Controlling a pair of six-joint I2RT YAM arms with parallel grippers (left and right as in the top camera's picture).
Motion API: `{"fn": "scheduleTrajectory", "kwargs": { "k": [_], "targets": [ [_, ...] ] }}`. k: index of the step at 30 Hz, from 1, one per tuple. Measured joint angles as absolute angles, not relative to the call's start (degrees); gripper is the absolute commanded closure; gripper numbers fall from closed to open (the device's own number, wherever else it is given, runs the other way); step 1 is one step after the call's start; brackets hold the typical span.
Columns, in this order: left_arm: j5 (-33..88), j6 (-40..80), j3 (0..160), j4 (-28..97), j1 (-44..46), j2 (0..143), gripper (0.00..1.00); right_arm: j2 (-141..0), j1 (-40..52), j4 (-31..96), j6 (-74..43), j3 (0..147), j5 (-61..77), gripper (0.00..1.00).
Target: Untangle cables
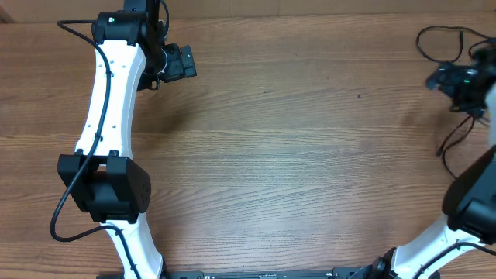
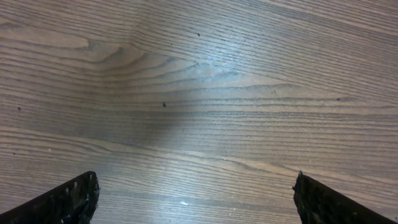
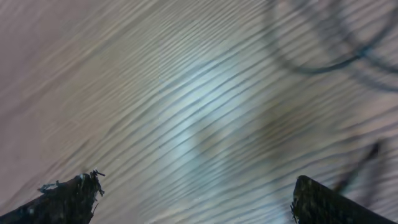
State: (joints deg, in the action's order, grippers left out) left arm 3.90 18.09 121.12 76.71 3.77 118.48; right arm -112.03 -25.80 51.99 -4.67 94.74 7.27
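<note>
The cables are thin black cords at the far right edge of the table. One loops at the back right (image 1: 422,37) and a strand trails toward the front (image 1: 455,136). My right gripper (image 1: 452,79) hovers over them, partly hiding them. In the right wrist view the image is blurred by motion: the right gripper (image 3: 196,180) is open and empty, with cable loops (image 3: 323,65) beyond it at the upper right and a strand (image 3: 364,165) by the right finger. My left gripper (image 1: 180,62) is at the back left, open and empty over bare wood (image 2: 196,180).
The wooden table (image 1: 294,155) fills all views. The white left arm (image 1: 108,101) stretches along the left side, and the right arm base (image 1: 473,209) sits at the front right. The cables lie close to the table's right edge.
</note>
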Motion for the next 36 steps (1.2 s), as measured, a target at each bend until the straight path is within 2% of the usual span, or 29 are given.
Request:
{"fn": "scheduleTrajectory", "kwargs": {
  "k": [7,17,23,31,36],
  "targets": [
    [3.9,18.1,121.1,76.7,3.8,118.5,0.01,-112.0,-20.3,55.0,-4.5,89.3,5.0,0.0],
    [3.9,18.1,121.1,76.7,3.8,118.5,0.0,-112.0,-23.6,52.2,-5.2,77.4,1.2,0.0],
    [3.9,18.1,121.1,76.7,3.8,118.5,0.0,-112.0,-29.1,53.2,-6.5,76.9,-0.9,0.0],
    [3.9,18.1,121.1,76.7,3.8,118.5,0.0,-112.0,-41.3,53.4,-10.7,76.9,-4.8,0.0],
    [3.9,18.1,121.1,76.7,3.8,118.5,0.0,-112.0,-43.1,53.1,-11.8,76.9,-4.6,0.0]
  ]
}}
